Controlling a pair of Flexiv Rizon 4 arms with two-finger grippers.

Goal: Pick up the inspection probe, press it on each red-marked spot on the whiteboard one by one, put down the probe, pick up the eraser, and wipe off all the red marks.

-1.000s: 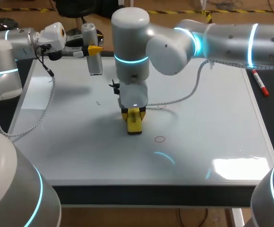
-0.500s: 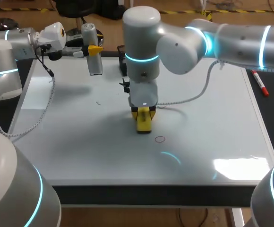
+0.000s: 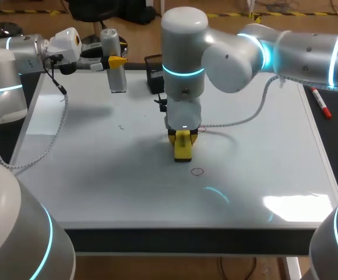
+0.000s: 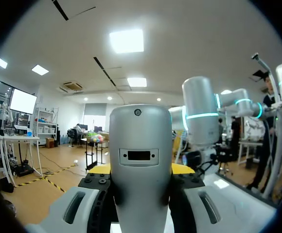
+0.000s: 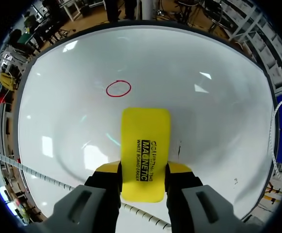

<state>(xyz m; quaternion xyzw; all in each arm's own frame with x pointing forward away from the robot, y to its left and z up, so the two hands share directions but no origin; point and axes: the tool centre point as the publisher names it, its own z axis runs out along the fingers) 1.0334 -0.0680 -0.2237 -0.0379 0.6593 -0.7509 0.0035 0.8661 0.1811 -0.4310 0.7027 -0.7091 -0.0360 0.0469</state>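
The grey cylindrical probe (image 3: 116,74) hangs over the whiteboard's (image 3: 262,146) far left corner, with my left gripper (image 3: 114,60) shut on it. In the left wrist view the probe (image 4: 140,160) fills the space between the fingers of the left gripper (image 4: 140,171). My right gripper (image 3: 182,139) is shut on the yellow eraser (image 3: 182,147), which stands on the middle of the board. One red circle (image 3: 197,171) lies just in front of the eraser. In the right wrist view the eraser (image 5: 145,150) sticks out of the right gripper (image 5: 143,172), and the red circle (image 5: 118,88) lies a short way ahead of it.
A red marker pen (image 3: 320,102) lies off the whiteboard's right edge. A black box (image 3: 154,73) sits at the far edge behind my right arm. A faint small mark (image 3: 121,126) shows on the board's left half. The right arm's cable (image 3: 239,116) hangs over the board.
My right arm has slid the eraser to the right across the board, closer to the red circle. The left arm and the probe have kept still.
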